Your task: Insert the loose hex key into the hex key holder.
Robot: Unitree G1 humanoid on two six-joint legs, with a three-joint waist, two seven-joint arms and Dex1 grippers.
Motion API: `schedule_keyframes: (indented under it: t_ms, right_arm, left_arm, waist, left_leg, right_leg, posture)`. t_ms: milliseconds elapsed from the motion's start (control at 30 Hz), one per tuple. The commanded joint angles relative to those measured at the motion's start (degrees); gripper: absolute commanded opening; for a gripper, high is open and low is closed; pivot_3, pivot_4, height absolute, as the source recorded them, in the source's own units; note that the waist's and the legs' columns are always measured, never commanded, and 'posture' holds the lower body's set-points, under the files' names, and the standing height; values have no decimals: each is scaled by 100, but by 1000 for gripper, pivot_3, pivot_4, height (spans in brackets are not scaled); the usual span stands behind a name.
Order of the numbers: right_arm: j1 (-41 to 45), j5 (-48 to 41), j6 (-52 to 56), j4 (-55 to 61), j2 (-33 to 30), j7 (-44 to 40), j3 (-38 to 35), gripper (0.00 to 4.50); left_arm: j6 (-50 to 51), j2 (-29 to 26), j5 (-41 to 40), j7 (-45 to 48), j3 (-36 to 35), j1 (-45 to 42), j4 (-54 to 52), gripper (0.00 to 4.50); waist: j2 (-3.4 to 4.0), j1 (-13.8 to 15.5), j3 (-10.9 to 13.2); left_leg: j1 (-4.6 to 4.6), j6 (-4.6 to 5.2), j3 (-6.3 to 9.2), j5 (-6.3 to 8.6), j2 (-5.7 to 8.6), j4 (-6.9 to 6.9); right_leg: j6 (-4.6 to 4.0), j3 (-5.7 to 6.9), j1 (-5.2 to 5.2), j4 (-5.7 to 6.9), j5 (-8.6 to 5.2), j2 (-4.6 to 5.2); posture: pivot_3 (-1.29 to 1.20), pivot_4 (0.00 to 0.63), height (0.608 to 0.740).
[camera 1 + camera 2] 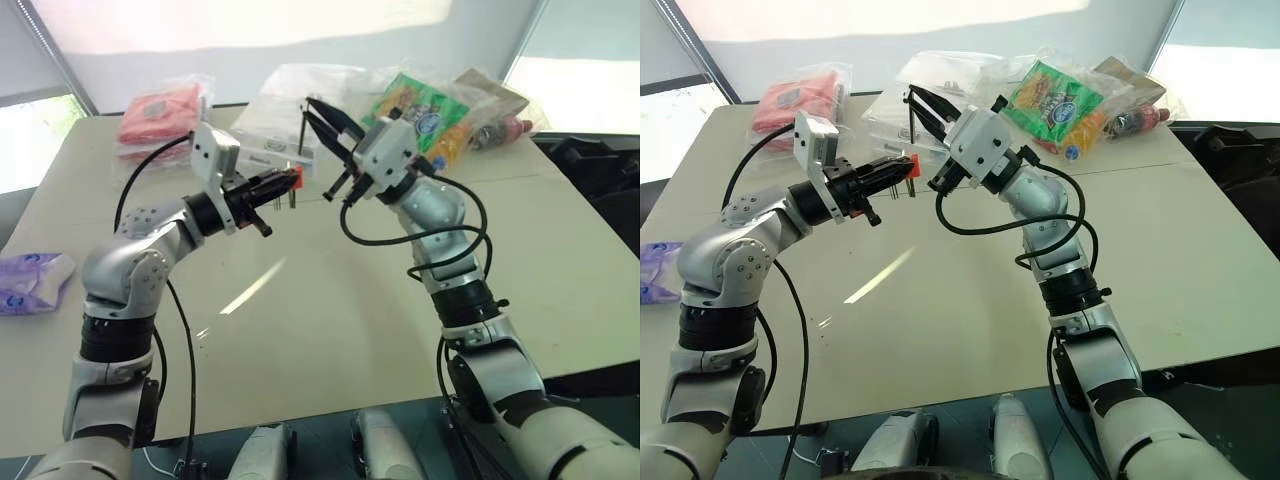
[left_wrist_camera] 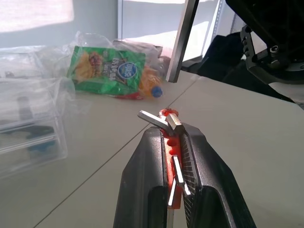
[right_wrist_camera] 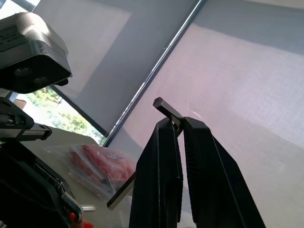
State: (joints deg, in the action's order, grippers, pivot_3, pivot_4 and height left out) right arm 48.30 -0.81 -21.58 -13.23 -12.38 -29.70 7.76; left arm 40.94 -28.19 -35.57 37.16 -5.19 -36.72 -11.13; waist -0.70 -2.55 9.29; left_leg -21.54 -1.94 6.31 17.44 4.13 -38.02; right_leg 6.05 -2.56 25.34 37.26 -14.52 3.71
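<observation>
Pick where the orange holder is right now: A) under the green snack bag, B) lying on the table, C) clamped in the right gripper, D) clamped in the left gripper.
D: the holder sits clamped between the left gripper's fingers, above the table.

Silver arms, black cables, black claws

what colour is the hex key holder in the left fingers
Orange-red: the hex key holder shows best in the left wrist view.

I see daylight flooding from windows at twelve o'clock, glare streaking the table [image 1: 250, 290], nearby wrist-view fingers soft.
</observation>
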Motion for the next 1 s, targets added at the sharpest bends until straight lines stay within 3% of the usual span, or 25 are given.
schedule_keyframes:
  t_ms: [33,1000]
  right_arm:
    - [59,-90,8,304,-4,-48,-31,37]
    - [-109,17,113,178,69,-91,40,37]
  left_arm:
    - [-135,-23,25,44,-34,-124,-94,0]
    - [-113,27,-25,18,-48,-105,-178,0]
  waist:
    - [0,-1,0]
    - [0,2,0]
  left_leg:
    - [0,0,0,0,0,1]
    - [0,0,0,0,0,0]
  right_leg:
    - [0,0,0,0,0,0]
    - [0,0,0,0,0,1]
  posture:
    - [0,150,740]
    - [0,150,740]
